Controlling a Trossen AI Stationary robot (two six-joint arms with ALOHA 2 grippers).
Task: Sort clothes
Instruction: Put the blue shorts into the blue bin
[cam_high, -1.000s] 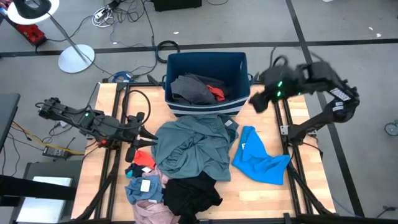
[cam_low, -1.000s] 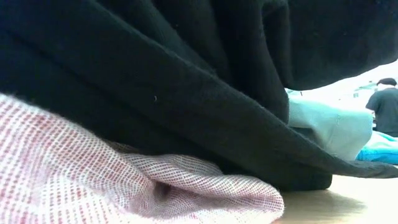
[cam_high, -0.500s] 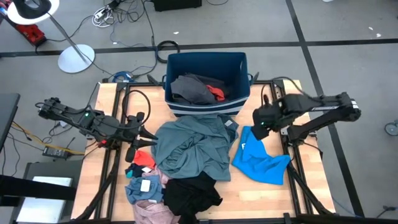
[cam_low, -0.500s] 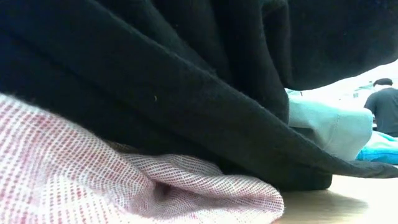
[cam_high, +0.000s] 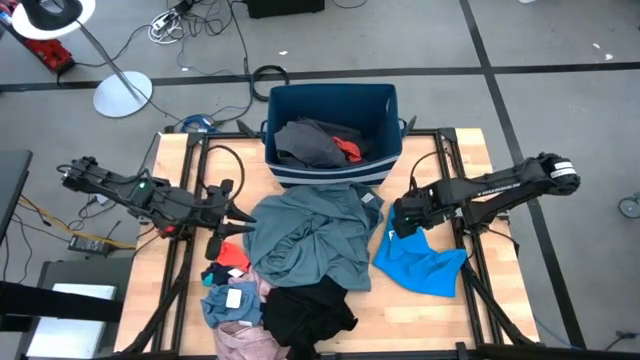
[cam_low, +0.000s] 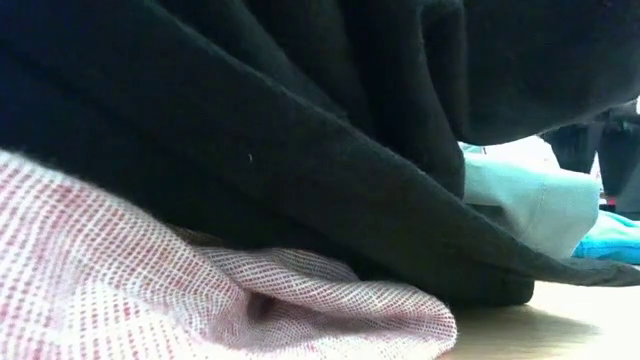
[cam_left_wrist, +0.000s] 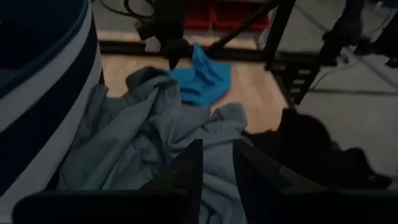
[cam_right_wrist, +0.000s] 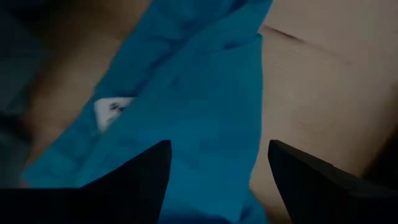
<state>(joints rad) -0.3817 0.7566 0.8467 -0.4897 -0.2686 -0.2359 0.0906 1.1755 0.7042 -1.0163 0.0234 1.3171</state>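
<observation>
My right tool (cam_high: 400, 222), fingers (cam_right_wrist: 140, 177) spread wide, hangs directly over the upper end of the bright blue fabric garment (cam_high: 418, 258), which lies crumpled near the right edge of the wooden worktop (cam_high: 470, 150). My left tool (cam_high: 238, 222) sits toward the left edge, its tips well above the large grey-teal garment (cam_high: 305, 240) heaped mid-worktop; its narrow-set fingers (cam_left_wrist: 189, 168) do not pinch the cloth. A red-orange piece (cam_high: 232, 255), a black garment (cam_high: 308, 310) and a pink woven one (cam_high: 245, 342) crowd the near edge. The dark blue plastic bin (cam_high: 333, 100) with a white stripe, at the far edge, holds grey and red pieces.
</observation>
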